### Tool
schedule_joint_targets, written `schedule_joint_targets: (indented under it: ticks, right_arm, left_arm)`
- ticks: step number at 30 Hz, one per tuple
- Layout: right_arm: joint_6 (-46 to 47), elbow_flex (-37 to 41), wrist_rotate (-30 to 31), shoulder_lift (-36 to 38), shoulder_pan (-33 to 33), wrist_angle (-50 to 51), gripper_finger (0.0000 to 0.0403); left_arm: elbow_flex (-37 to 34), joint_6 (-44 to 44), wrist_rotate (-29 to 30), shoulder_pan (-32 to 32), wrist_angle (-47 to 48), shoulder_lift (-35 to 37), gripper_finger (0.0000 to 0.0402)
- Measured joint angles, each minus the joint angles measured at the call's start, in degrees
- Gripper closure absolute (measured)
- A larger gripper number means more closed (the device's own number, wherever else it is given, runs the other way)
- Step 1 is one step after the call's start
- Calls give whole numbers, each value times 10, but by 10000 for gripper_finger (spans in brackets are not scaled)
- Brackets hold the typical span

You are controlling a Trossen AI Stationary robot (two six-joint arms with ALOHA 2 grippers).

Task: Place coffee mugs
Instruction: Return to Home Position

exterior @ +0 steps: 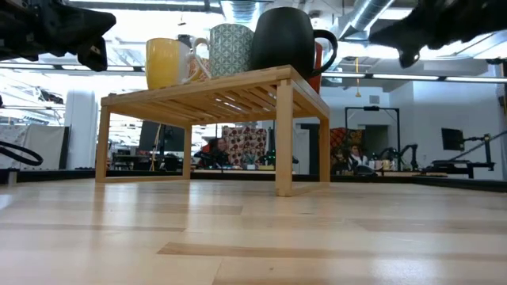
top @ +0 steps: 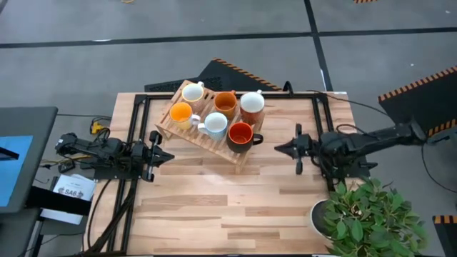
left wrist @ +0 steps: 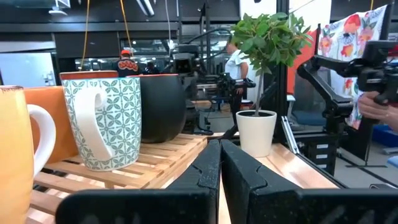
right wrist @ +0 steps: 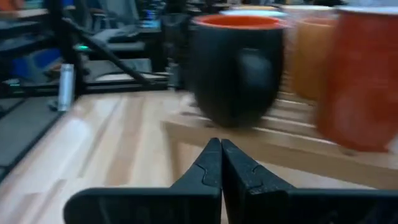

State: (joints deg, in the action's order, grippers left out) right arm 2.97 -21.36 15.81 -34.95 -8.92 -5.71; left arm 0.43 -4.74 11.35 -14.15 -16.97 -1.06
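Six mugs stand on a slatted wooden rack [top: 207, 139] at the table's far middle: cream-white [top: 193, 92], brownish-orange [top: 225, 102], terracotta with white inside [top: 251, 104], orange-yellow [top: 181, 113], pale blue-grey patterned [top: 216, 125], and dark with red inside [top: 240, 134]. My left gripper [top: 166, 155] hovers shut just left of the rack, its fingers [left wrist: 221, 165] pointing past the blue-grey mug [left wrist: 106, 121]. My right gripper [top: 278, 148] hovers shut just right of the rack, facing the dark mug [right wrist: 239, 68].
A white pot with a green leafy plant [top: 371, 214] stands at the table's near right corner, close under the right arm. Black frame rails [top: 136, 121] run along the table's left, right and far sides. Bare wood lies in front of the rack [exterior: 214, 99].
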Motion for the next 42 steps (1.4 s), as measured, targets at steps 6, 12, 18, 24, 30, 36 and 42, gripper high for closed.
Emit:
schedule_joint_targets:
  ticks: [6,12,18,24,30,36,42]
  right_arm:
    - [-9,49,-104,42,89,16,380]
    - [-4,158,-110,97,96,-74,385]
    - [0,209,-115,161,103,-75,382]
    - [-34,209,-114,186,103,-14,380]
    - [41,209,-112,179,106,34,363]
    - [90,209,-111,166,106,34,358]
    - [91,210,-111,165,106,34,357]
  left_arm:
    - [0,0,0,0,18,0,401]
    - [0,0,0,0,82,0,401]
    - [3,0,-4,0,145,-5,401]
    - [7,0,-4,0,160,-7,401]
    - [8,0,-4,0,163,-7,401]
    - [9,0,-2,0,164,-7,401]
    - [9,0,-2,0,165,-7,401]
